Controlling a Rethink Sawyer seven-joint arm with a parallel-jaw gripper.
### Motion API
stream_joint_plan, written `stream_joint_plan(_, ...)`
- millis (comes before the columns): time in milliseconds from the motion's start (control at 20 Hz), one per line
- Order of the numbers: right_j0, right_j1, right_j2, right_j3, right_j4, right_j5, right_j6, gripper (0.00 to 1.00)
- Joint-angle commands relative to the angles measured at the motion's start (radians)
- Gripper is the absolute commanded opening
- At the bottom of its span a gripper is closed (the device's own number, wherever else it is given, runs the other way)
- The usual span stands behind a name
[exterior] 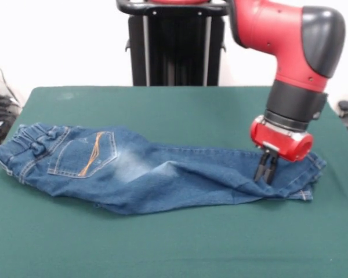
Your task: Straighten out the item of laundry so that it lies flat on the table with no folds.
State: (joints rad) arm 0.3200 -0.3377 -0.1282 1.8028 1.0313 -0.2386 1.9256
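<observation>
We are pinching the jeans (156, 171), folded lengthwise across the table (174, 243), near the hem with our gripper (266, 172) closed on denim, risking dragging both layers instead of unfolding them.

Dark green table (180, 110) under blue denim jeans (162, 171), folded lengthwise

Lab: pedestal-mounted robot arm (290, 46), felt-topped table (174, 243).
</observation>
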Motion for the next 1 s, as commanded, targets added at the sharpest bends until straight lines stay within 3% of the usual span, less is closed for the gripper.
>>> stream_joint_plan(50,0.128,0.04,0.143,-0.014,0.211,0.13,0.279,0.0)
stream_joint_plan(450,0.156,0.039,0.172,-0.017,0.347,0.097,0.212,0.0)
stream_joint_plan(700,0.152,0.038,0.117,0.006,0.289,0.123,0.155,0.0)
stream_joint_plan(850,0.047,0.001,0.098,0.064,0.084,0.112,0.122,0.0)
stream_joint_plan(950,-0.071,-0.02,0.146,0.122,-0.098,0.053,0.127,0.0)
stream_joint_plan(1000,-0.106,-0.02,0.148,0.128,-0.188,0.048,0.132,1.0)
